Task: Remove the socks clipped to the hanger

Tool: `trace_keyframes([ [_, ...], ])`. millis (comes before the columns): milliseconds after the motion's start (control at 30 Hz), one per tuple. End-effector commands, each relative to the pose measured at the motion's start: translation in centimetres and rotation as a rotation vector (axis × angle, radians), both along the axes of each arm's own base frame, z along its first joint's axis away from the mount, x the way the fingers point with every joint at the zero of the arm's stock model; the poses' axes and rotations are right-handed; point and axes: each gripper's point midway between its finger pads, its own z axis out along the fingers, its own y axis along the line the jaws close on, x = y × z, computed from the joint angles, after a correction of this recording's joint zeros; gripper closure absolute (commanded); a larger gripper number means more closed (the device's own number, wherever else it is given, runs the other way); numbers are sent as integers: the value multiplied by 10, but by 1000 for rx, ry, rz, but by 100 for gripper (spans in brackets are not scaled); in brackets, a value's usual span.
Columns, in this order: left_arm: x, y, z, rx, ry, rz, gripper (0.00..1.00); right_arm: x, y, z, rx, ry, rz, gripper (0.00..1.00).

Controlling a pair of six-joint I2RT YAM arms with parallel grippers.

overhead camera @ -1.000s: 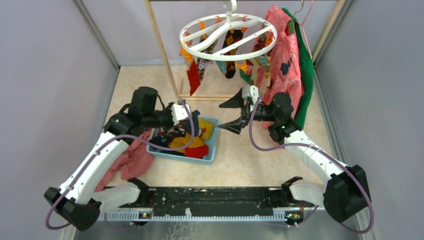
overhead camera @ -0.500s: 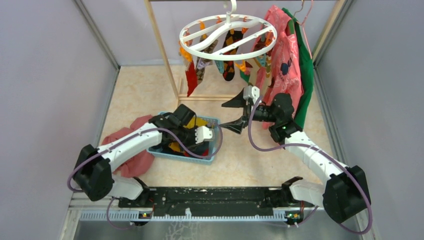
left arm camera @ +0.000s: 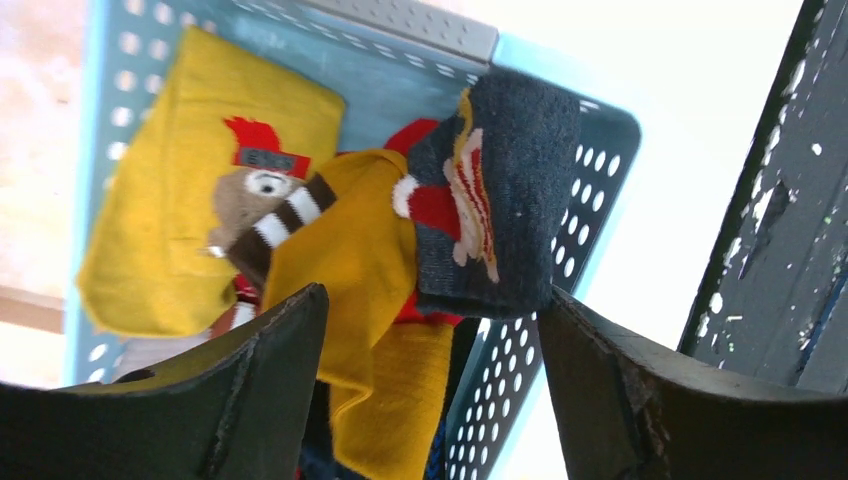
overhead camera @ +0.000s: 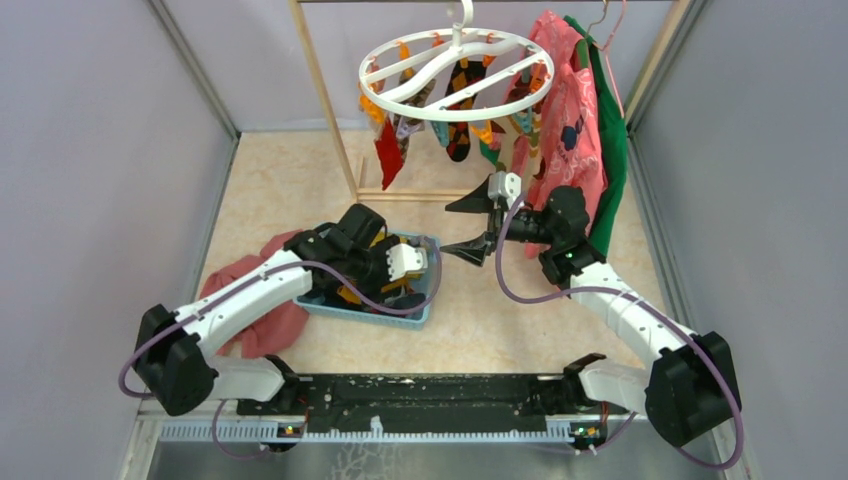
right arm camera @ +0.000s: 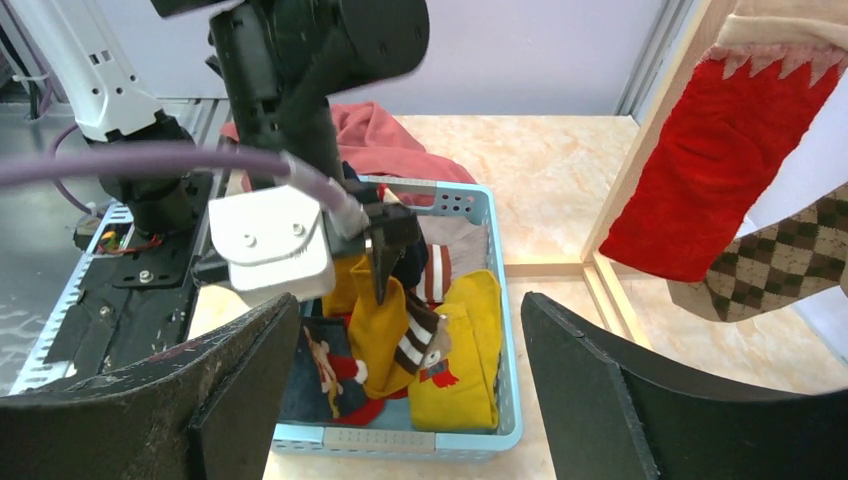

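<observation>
Top external view: several socks [overhead camera: 388, 165] are seen clipped to the hanger [overhead camera: 455, 116] above the bench [overhead camera: 280, 190]. Over the blue basket [overhead camera: 420, 310] of loose socks, the left pincer [left arm camera: 430, 300] is spread apart; the right pincer [overhead camera: 450, 230], beside the basket, is likewise spread apart and empty.

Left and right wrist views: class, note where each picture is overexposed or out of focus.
Left wrist view: the table beyond the basket is blown out white; the left claw's fingers are dark and soft, the socks sharp. Right wrist view: even light, no glare; the right claw's fingers are blurred, the basket clear.
</observation>
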Motion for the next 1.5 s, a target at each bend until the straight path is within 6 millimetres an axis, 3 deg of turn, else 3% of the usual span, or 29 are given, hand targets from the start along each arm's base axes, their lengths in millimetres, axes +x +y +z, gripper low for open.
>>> trace_keyframes([
  [0,14,-7,41,-93,-79,48,16,1,-3,8,17,-62,-9,18],
  [267,44,4,93,-273,-174,182,7,1,-3,8,19,-65,-13,18],
  [667,111,53,189,-600,-389,497,1,1,-3,7,25,-65,-14,17],
  [1133,185,28,255,-928,-398,606,6,-2,-4,10,33,-79,-15,16],
  [1300,201,13,261,-992,-346,591,12,-2,-4,10,39,-78,-12,16],
  [1467,217,11,265,-1028,-351,617,17,-3,-4,11,41,-78,-10,16],
])
